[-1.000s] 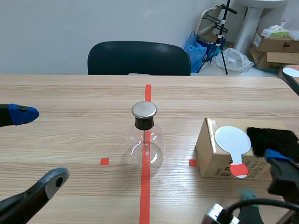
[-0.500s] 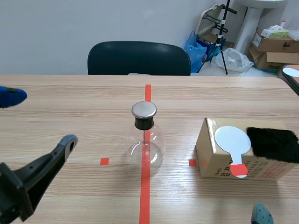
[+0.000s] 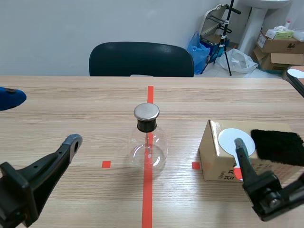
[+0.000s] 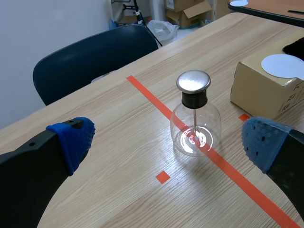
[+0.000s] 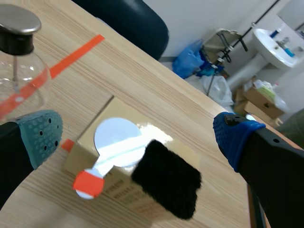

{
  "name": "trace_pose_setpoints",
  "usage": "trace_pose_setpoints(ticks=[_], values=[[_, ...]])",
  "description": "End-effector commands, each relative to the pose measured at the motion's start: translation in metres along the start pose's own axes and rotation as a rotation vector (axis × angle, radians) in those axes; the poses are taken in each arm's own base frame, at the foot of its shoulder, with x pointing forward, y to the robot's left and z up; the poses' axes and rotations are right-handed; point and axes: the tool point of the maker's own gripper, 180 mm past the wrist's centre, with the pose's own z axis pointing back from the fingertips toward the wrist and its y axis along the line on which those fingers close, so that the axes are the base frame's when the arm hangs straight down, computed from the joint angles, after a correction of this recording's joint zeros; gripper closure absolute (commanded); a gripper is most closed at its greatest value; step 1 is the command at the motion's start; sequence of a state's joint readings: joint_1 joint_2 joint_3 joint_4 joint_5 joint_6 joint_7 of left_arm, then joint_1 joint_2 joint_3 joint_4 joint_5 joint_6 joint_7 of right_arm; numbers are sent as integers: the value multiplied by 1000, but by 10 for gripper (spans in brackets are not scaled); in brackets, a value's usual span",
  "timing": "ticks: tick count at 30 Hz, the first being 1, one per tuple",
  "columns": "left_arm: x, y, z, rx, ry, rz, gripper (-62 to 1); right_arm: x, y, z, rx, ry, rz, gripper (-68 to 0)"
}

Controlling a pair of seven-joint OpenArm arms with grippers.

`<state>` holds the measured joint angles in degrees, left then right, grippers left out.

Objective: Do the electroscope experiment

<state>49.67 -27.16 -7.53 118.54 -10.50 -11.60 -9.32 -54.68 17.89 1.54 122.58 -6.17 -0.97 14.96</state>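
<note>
The electroscope, a round glass flask (image 3: 148,145) with a metal cap and a rod inside, stands on the red tape line mid-table. To its right is a cardboard box (image 3: 213,159) carrying a white disc paddle (image 3: 228,137) with a red handle and a black fur pad (image 3: 278,146). My left gripper (image 4: 167,140) is open, held left of the flask (image 4: 194,128) and clear of it. My right gripper (image 5: 137,137) is open above the paddle (image 5: 116,142) and fur pad (image 5: 166,183), touching neither. In the scene view one of its fingers (image 3: 243,159) rises in front of the box.
A dark chair (image 3: 141,59) stands behind the table's far edge. Cardboard boxes (image 3: 280,47), bags and a stand crowd the floor at the back right. Another table's corner (image 3: 297,78) shows at the right edge.
My left gripper turned a little, nearly in place, then held. My right gripper dropped almost out of the scene view, then came back up in front of the box.
</note>
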Motion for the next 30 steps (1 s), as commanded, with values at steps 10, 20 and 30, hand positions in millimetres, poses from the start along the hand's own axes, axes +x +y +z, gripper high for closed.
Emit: trace_pose_setpoints(ticks=[10, 20, 30], values=[[4, 1, 0, 4, -13, 1, -623, 25, 6, -26, 149, -93, -119, -679], [7, 2, 0, 6, -31, -2, -623, 24, 3, -25, 182, -85, -146, -679], [7, 2, 0, 6, -31, -2, -623, 15, -19, -23, 96, -54, -188, -679]])
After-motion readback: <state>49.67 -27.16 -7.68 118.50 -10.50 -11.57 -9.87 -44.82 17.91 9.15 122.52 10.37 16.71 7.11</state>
